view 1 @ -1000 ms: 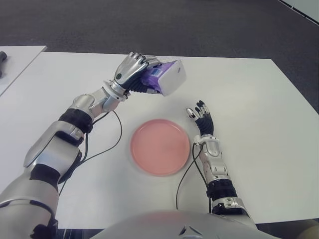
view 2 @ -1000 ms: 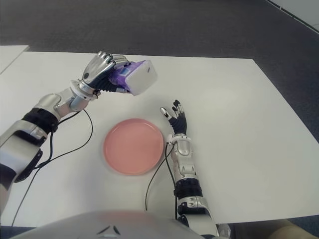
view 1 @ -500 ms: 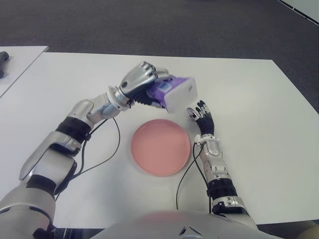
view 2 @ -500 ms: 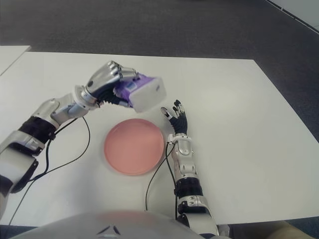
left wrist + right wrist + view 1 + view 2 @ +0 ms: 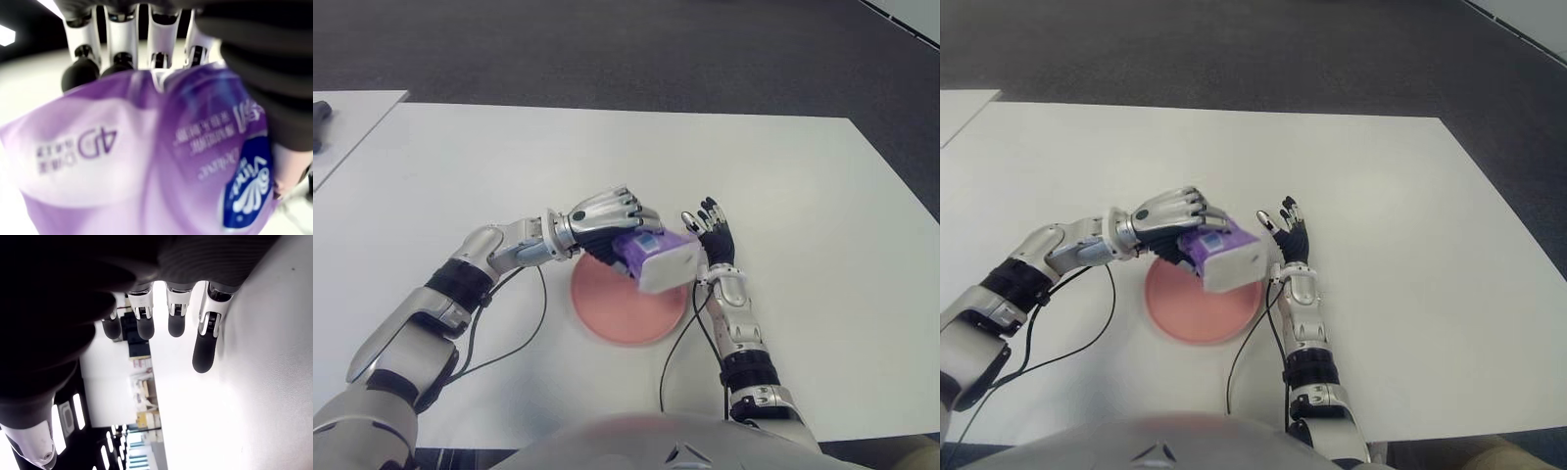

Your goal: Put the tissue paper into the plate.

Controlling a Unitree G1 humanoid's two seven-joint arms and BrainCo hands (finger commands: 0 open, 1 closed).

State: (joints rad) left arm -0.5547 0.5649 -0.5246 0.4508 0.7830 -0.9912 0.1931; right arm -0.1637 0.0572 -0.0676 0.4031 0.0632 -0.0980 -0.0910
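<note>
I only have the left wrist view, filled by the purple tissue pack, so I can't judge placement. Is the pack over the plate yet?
Observer: Yes. The tissue pack in the left hand shows over the far right part of the pink plate.
Operator: Is it down on the plate?
Observer: No; the left hand still holds the pack above the plate.
Operator: Where is the other hand?
Observer: The right hand shows just right of the pack, fingers spread and holding nothing.
Operator: Anything else near the plate?
Observer: Only black cables on the white table, on either side of it.
</note>
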